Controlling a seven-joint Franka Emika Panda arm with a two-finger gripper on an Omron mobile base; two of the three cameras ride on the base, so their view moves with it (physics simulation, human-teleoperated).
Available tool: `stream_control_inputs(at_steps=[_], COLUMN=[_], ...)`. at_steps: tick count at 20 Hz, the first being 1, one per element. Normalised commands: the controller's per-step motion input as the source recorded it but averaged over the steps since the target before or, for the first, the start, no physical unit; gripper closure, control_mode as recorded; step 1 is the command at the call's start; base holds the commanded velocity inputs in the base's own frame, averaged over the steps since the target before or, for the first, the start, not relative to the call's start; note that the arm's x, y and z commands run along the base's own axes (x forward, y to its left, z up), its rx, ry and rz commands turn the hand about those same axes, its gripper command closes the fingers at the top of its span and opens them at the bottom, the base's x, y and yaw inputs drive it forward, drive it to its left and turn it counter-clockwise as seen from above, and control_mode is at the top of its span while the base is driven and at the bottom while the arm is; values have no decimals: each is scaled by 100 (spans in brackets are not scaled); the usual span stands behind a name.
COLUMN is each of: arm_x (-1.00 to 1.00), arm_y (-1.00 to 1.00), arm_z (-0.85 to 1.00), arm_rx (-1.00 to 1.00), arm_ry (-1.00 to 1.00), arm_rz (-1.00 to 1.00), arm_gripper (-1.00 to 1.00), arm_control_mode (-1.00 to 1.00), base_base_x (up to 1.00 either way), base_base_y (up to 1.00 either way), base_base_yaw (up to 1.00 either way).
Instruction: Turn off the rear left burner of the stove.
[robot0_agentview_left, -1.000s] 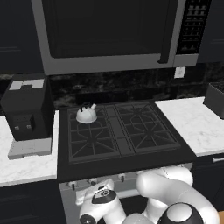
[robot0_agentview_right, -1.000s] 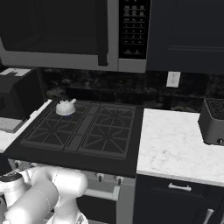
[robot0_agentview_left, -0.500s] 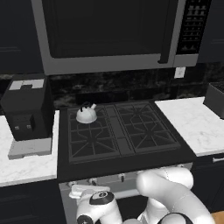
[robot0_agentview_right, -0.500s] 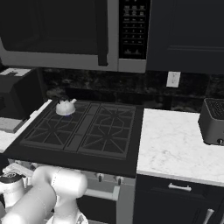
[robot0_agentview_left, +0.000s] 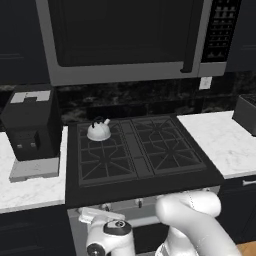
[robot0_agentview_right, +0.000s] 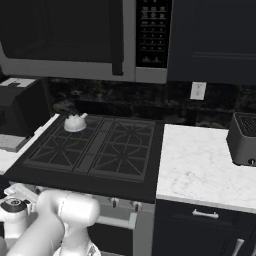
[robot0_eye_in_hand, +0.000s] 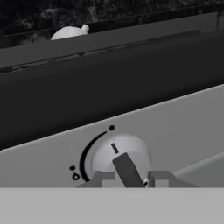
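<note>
1. Hand view puts the gripper (robot0_eye_in_hand: 128, 177) right up against the stove's silver front panel (robot0_eye_in_hand: 175, 127): the two finger tips (robot0_eye_in_hand: 103, 177) stand on either side of a round silver knob (robot0_eye_in_hand: 118, 159), its dark bar between them. Whether they press on the knob I cannot tell.
2. At 12 o'clock on the knob sits a short dark tick, with a black arc sweeping along its left side from about 12 to 8 o'clock and small marks at the arc's ends.
3. Left base view shows the gripper low at the stove (robot0_agentview_left: 135, 160) front, near the leftmost knobs, at about 7 o'clock from the cooktop's centre.
4. At about 11 o'clock on the cooktop lies the rear left burner (robot0_agentview_left: 102, 137), and a small white kettle (robot0_agentview_left: 99, 131) stands on it.
5. Beyond that, a black coffee machine (robot0_agentview_left: 31, 127) sits on the white marble counter (robot0_agentview_left: 30, 187) at 9 o'clock, a grey microwave (robot0_agentview_left: 130, 37) hangs at 12 o'clock, and a dark toaster (robot0_agentview_right: 244, 139) rests on the right-hand counter.
</note>
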Motion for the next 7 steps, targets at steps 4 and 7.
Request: stream_control_inputs(at_steps=[4,7], arm_x=[2,0], arm_y=[8,0], arm_z=[-2,0], arm_rx=[15,0], arm_ry=[-1,0], arm_rz=[-4,0], arm_gripper=[100,100], arm_control_mode=[-100,-100], base_base_x=[0,0], base_base_y=[0,0], base_base_yaw=[0,0])
